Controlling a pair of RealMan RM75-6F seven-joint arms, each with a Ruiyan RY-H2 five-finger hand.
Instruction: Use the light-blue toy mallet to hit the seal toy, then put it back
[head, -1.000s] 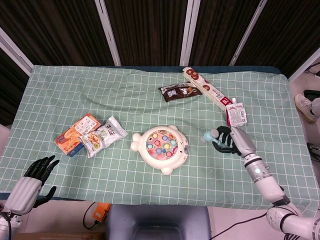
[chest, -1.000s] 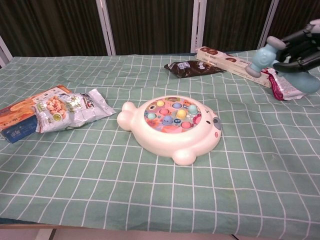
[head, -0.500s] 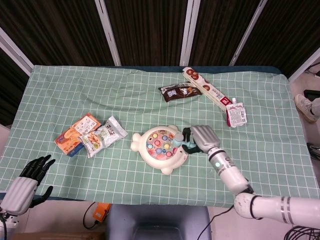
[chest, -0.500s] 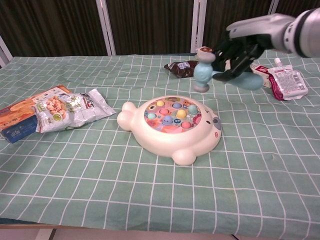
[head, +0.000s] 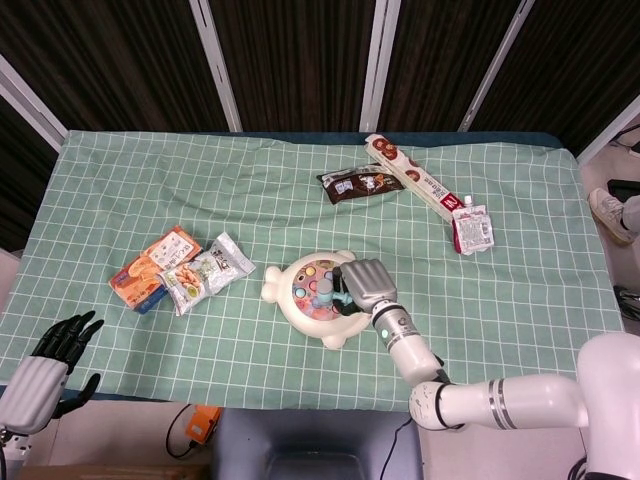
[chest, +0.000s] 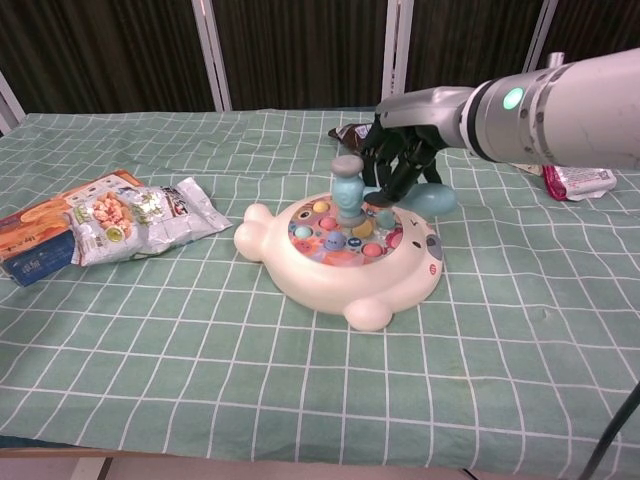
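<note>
The cream seal toy (head: 300, 306) (chest: 340, 275) with coloured pegs lies at the table's middle. My right hand (head: 363, 284) (chest: 400, 150) grips the light-blue toy mallet (chest: 350, 195) (head: 325, 290), its head standing upright on the pegs of the seal toy. The mallet's rounded handle end (chest: 428, 199) sticks out to the right of the hand. My left hand (head: 62, 345) hangs off the table's near left edge, fingers spread, holding nothing.
Snack packets (head: 175, 270) (chest: 110, 222) lie at the left. A brown wrapper (head: 358, 183) (chest: 352, 136), a long box (head: 412, 180) and a red-and-white pouch (head: 471, 229) (chest: 580, 180) lie behind and to the right of the seal toy.
My right hand swept left from the table's right side with the mallet and brought its head down onto the seal toy's pegs. The left hand barely moved.
</note>
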